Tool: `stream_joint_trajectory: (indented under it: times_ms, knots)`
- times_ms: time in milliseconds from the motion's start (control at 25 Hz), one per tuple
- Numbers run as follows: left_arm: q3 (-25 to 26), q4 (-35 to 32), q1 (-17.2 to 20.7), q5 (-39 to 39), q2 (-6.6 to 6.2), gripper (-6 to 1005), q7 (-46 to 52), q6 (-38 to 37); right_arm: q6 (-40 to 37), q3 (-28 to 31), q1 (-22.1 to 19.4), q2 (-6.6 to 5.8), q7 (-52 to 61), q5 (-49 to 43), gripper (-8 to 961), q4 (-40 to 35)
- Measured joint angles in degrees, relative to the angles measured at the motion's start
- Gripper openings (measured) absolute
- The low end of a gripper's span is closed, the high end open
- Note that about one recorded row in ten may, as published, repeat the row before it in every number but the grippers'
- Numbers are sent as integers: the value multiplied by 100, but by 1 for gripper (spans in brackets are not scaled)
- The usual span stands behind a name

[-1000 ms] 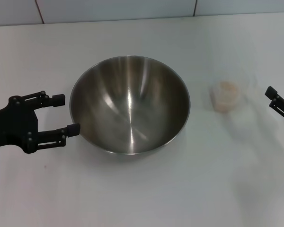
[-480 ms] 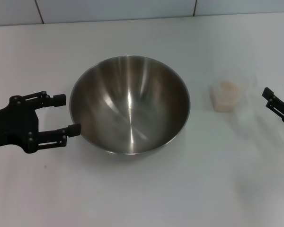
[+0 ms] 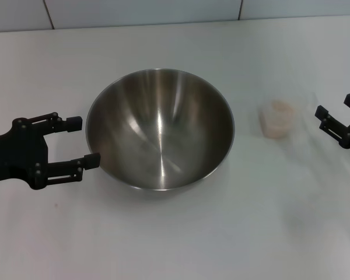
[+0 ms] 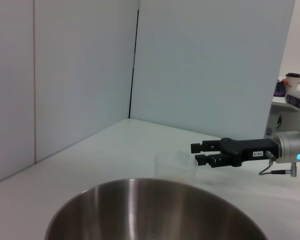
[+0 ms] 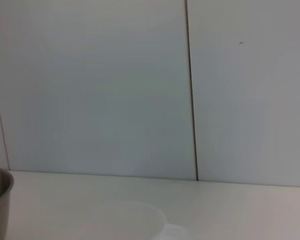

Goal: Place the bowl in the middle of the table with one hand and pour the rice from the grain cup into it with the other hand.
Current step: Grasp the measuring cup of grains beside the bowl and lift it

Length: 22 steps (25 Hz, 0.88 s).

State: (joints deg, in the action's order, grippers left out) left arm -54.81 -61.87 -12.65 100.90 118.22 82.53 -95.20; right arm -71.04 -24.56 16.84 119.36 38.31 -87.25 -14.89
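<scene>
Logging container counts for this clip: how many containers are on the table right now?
2. The bowl stands mid-table, empty. The grain cup, holding rice, stands to its right, just ahead of the right hand. None looks hidden.

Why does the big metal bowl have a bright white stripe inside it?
Head view: the stripe is light glaring off the shiny inside of the bowl. Left wrist view: the same bowl looks duller, with only soft streaks. Right wrist view: the grain cup is pale and hard to see.
</scene>
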Motion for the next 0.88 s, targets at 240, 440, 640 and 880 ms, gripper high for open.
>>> stream_joint_trajectory:
  times_ms: [240, 440, 640, 880]
  knots:
    - [-18, 0, 8, 0, 1, 799, 0, -8, 32, -5, 40, 0, 0, -3, 737, 26]
    - [-21, 0, 2, 0, 6, 799, 0, -36, 128, -6, 96, -1, 1, -3, 737, 75]
    - [-21, 0, -4, 0, 8, 799, 0, -50, 281, -9, 205, -1, 1, -31, 737, 139]
    - [-21, 0, -9, -1, 8, 799, 0, -62, 310, -14, 269, -1, 1, -72, 737, 154]
